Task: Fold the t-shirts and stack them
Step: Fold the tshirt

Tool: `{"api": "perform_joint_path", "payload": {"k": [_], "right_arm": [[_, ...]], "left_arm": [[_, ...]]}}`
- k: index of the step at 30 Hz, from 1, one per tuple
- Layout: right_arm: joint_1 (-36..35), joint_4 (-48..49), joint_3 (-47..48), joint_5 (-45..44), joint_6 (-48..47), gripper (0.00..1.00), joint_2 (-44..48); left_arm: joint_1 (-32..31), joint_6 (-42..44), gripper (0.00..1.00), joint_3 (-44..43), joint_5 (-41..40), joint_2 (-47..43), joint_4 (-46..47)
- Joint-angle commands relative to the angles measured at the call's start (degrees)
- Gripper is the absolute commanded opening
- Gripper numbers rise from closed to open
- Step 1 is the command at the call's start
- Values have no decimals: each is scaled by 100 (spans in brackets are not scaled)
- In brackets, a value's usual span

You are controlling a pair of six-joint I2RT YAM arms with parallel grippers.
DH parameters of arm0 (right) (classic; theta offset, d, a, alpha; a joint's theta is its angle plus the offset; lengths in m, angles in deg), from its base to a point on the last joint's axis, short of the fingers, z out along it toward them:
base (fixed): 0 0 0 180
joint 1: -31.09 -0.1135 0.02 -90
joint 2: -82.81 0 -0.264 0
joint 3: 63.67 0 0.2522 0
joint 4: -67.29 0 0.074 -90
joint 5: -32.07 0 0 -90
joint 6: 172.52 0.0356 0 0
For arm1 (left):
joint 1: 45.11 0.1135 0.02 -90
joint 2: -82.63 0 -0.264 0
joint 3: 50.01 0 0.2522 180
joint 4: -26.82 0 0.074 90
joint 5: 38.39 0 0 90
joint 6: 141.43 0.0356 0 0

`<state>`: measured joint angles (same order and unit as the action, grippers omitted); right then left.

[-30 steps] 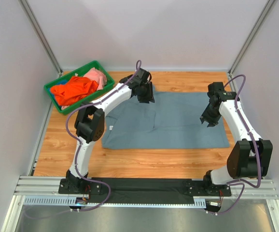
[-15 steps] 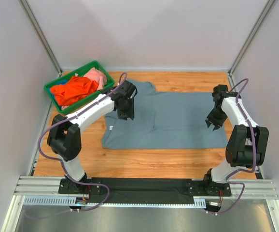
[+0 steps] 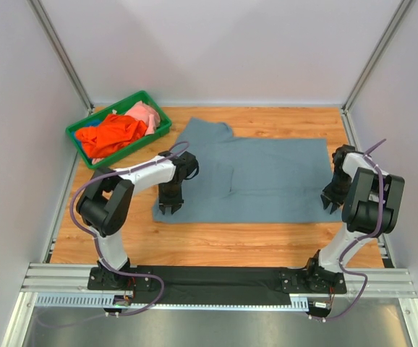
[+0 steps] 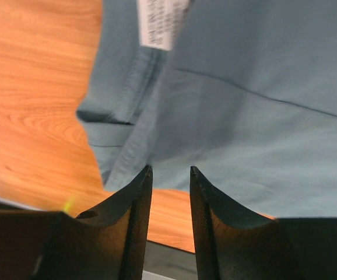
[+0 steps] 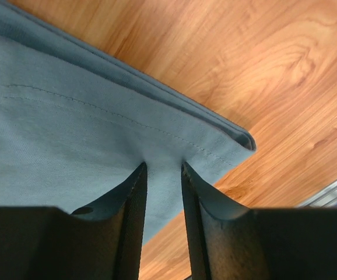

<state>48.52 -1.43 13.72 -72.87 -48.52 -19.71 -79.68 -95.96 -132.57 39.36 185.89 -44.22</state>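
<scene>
A slate grey-blue t-shirt (image 3: 267,181) lies spread flat on the wooden table. My left gripper (image 3: 168,210) hangs over its near left corner. In the left wrist view the left gripper (image 4: 169,172) is open, its tips at the shirt's (image 4: 262,116) near edge, with the white neck label (image 4: 160,23) beyond. My right gripper (image 3: 330,204) is at the shirt's near right corner. In the right wrist view the right gripper (image 5: 163,167) is open by a narrow gap, its tips down on the fabric (image 5: 69,128) just inside the hemmed corner. An orange t-shirt (image 3: 111,134) and a pink t-shirt (image 3: 145,114) lie in the bin.
The green plastic bin (image 3: 79,148) stands at the far left corner of the table (image 3: 216,242). Grey walls close in the left, right and back. A metal rail with the arm bases runs along the near edge.
Both arms have swung toward the near edge. The left gripper went from the shirt's far left part to its near left corner, the right gripper from the right side to the near right corner.
</scene>
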Motion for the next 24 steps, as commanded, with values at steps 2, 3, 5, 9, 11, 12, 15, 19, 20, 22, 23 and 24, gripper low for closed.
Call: {"api": "perform_joint_path", "payload": {"k": [2, 3, 5, 9, 11, 12, 15, 19, 20, 22, 23, 24], "right_arm": [[217, 170, -457, -430, 256, 31, 152], [243, 152, -588, -448, 256, 31, 240], [278, 143, -686, -518, 213, 31, 407], [287, 134, -905, -537, 212, 31, 663], [287, 161, -1002, -484, 230, 31, 742], [287, 178, -1028, -466, 230, 31, 812], [278, 117, -1055, -510, 213, 31, 944], [287, -58, -924, -545, 151, 32, 1163], [278, -233, -723, -519, 125, 32, 1234], [252, -375, -485, -266, -24, 34, 1418], [226, -427, -327, -46, -121, 34, 1567], [156, -437, 22, 504, -200, 35, 1594]], "left_arm": [[-15, -327, 40, 112, -436, 45, -477], [-6, -345, 40, 199, -453, 27, -486], [-6, -433, 40, 279, -392, -8, -530], [-6, -565, 40, 673, 72, -43, -416], [-6, -635, 40, 875, 222, -78, -363], [-6, -653, 40, 929, 319, -139, -363], [2, -741, 41, 1105, 198, -385, -486], [134, -653, 42, 957, 127, -684, -714], [152, -627, 42, 877, 109, -754, -854], [222, -583, 43, 544, 74, -956, -960], [257, -574, 43, 403, 82, -1027, -1022], [336, -539, 43, 132, 143, -1193, -1005]]}}
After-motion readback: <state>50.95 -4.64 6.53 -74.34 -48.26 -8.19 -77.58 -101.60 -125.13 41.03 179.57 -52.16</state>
